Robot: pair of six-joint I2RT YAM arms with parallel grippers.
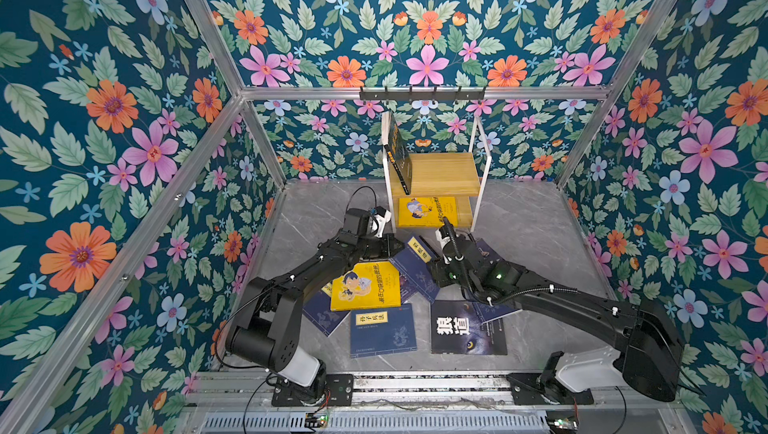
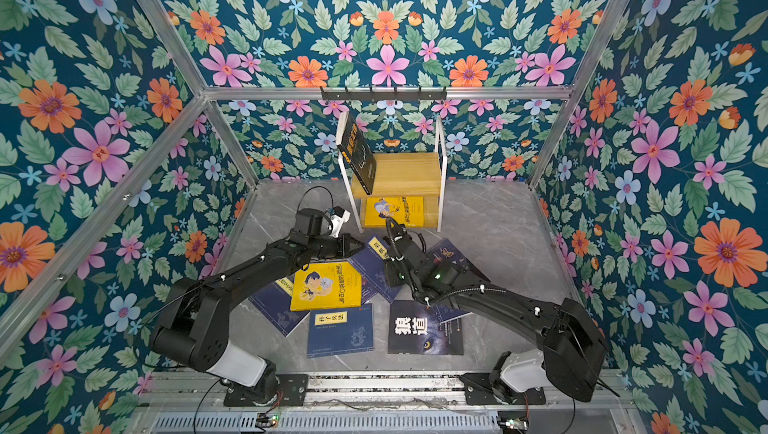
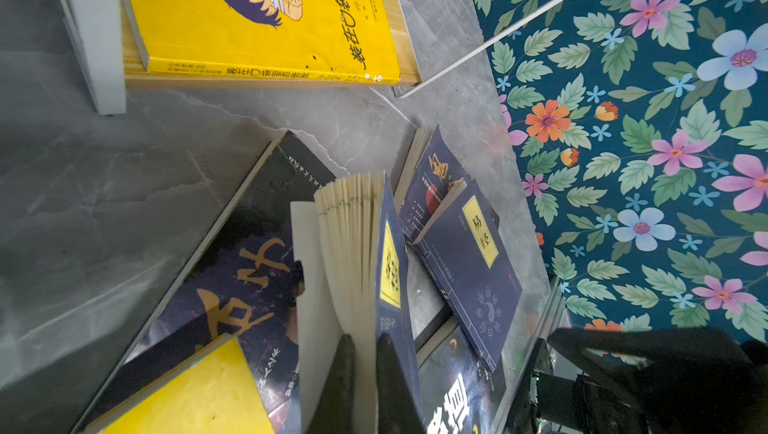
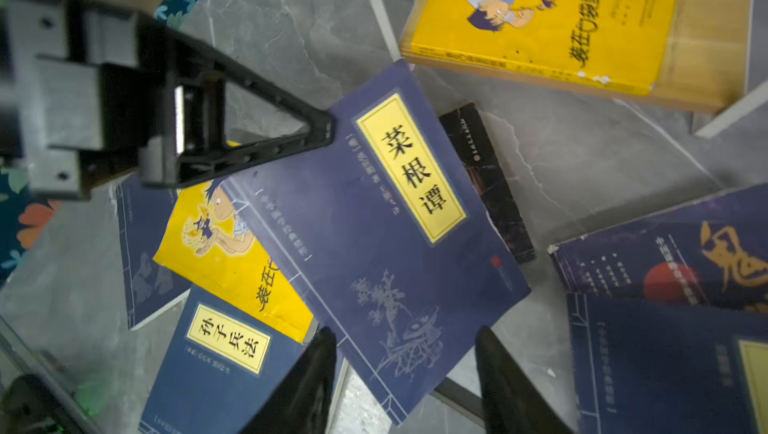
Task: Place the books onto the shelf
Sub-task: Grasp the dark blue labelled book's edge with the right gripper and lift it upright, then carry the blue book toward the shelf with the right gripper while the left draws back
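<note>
The shelf [image 1: 442,174] stands at the back with a black book [image 1: 397,153] leaning upright on its top board and a yellow book [image 1: 428,211] flat on the lower one. Several books lie on the floor in front. My left gripper [image 3: 365,338] is shut on the edge of a navy book with a yellow label [image 4: 374,224], whose pages fan out and whose gripped side is lifted. My right gripper [image 4: 405,330] hovers open just above that book's opposite corner, holding nothing. In both top views the two grippers meet over this book [image 1: 415,261].
On the floor lie a yellow cartoon-boy book [image 1: 365,286], a navy book [image 1: 382,328], a black wolf-eye book [image 1: 467,328] and dark books [image 1: 486,253] partly under the right arm. A black hook rail [image 1: 422,93] hangs above the shelf. Floral walls close in three sides.
</note>
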